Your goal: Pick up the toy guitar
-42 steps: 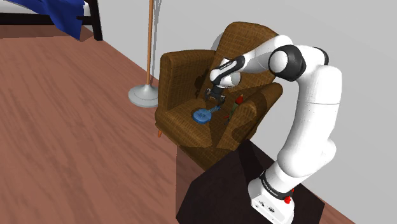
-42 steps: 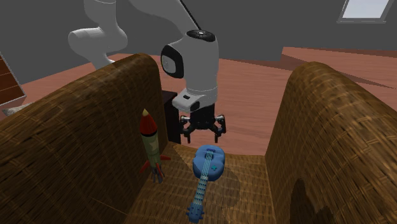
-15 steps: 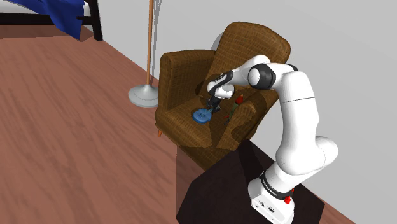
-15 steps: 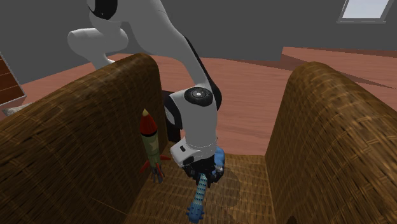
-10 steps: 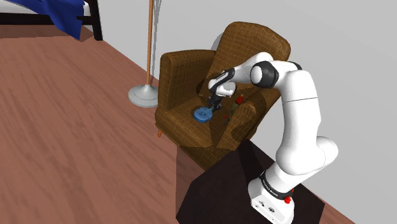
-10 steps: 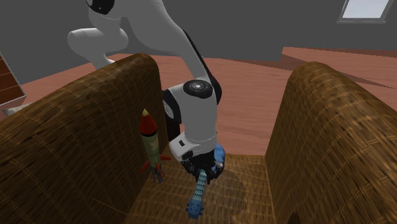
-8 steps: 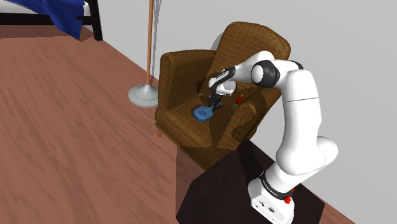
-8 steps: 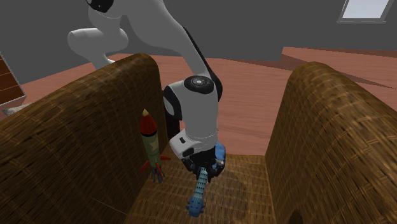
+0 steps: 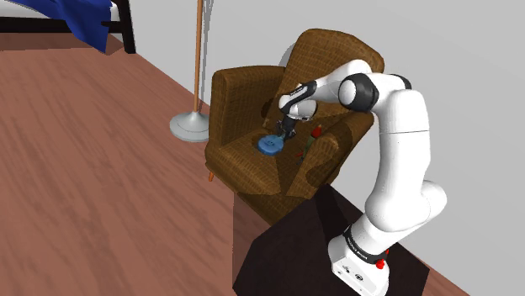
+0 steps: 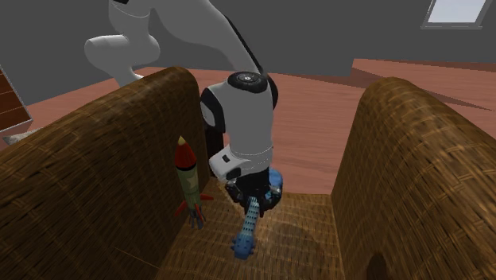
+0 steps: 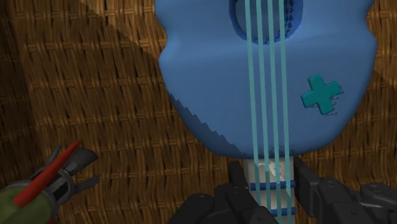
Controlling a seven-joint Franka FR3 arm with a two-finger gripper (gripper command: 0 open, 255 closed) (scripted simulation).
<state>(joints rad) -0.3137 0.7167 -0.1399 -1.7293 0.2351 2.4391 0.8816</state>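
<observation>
While I watched from my console, the brown woven armchair [image 9: 231, 101] walled its seat in with high rounded arms. I judged that was why the white arm [image 9: 395, 143] reached in steeply from above. The toy guitar [image 11: 267, 83] was over that seat, smooth and blue, with a rounded body, teal strings and a teal cross. Its ridged neck slanted down in the second exterior view, apparently just off the weave. A toy rocket [image 10: 187, 179], green with a red tip, stood upright against the chair's inner side, apart from the guitar. The end effector [image 11: 270, 191] was clamped on the neck where it meets the body, probably because the body was too broad for the black fingers [image 11: 312, 184].
</observation>
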